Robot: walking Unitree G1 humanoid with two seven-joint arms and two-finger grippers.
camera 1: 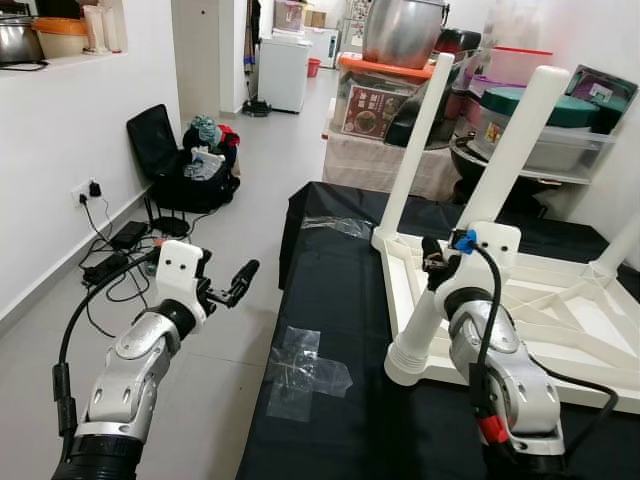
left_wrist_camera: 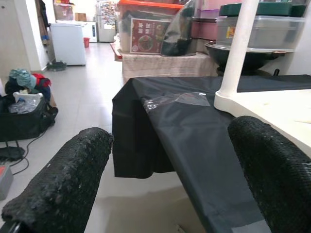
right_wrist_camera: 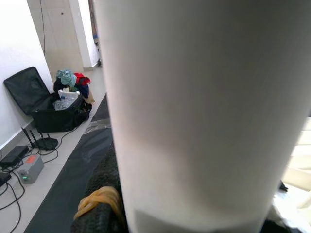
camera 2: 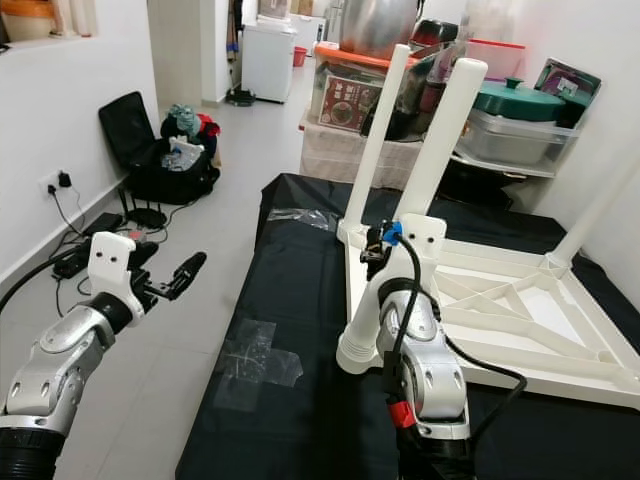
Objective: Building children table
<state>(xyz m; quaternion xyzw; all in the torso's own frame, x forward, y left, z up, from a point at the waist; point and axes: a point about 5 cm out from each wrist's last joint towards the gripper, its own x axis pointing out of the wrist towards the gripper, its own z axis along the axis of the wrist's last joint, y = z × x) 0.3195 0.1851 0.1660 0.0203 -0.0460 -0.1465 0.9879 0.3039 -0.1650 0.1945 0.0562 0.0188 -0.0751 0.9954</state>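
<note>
One open suitcase [camera 1: 185, 165] beyond black sheet [camera 1: 330, 300].

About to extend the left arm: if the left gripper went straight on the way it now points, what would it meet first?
Likely the black cloth draped over the work surface, its near edge; the left gripper is open. Depth is unclear.

White table [camera 1: 560, 310], black cloth [camera 1: 330, 300], perhaps yellow band [right_wrist_camera: 99, 198]

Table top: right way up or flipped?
Flipped. The white table top lies underside up on the black cloth, ribs showing, legs pointing up. Right gripper is at the near leg.
</note>
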